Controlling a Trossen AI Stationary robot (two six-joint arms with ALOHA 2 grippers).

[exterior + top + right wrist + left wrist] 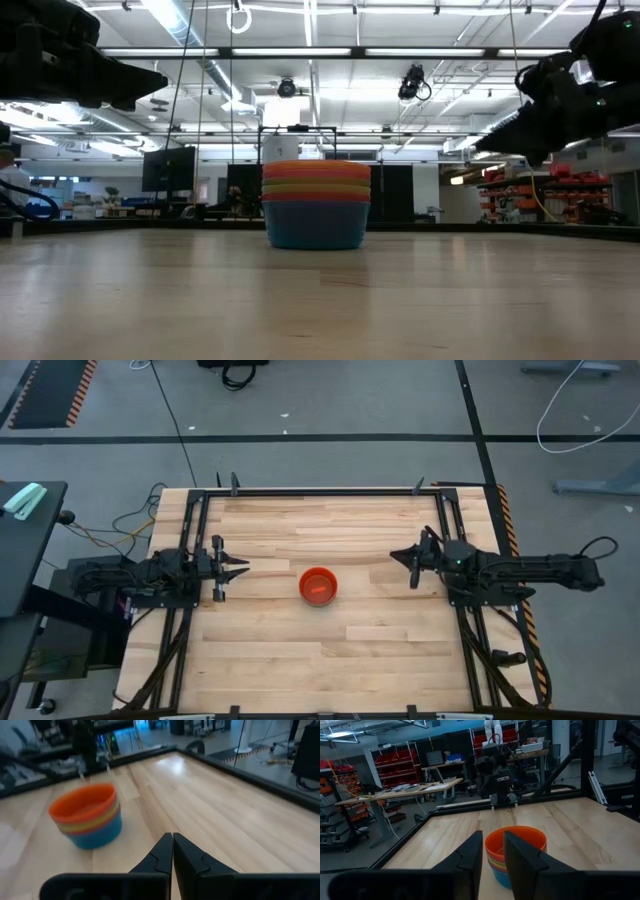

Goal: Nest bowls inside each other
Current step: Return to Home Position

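One stack of bowls (318,586) stands near the middle of the table (330,525). The orange bowl (84,802) is on top and the blue bowl (316,225) is at the bottom, upright on the wood. Between them I see only thin coloured rims, and I cannot name each of them with certainty.

My left end effector (240,569) is at the left side of the table and points toward the stack. Its two fingers (472,852) are a little apart and hold nothing; through the narrow gap the left wrist view shows the orange rim farther off. My right end effector (396,556) is at the right side and points inward. Its fingers (161,851) are pressed together along their whole length, with nothing between them.

Both end effectors are well apart from the stack, with bare wood between on each side. In the low view both arms hang high above the table top, higher than the top rim of the stack.

A black frame (320,490) runs along the table edges. The stack is well apart from every edge, so open wood lies all around it.
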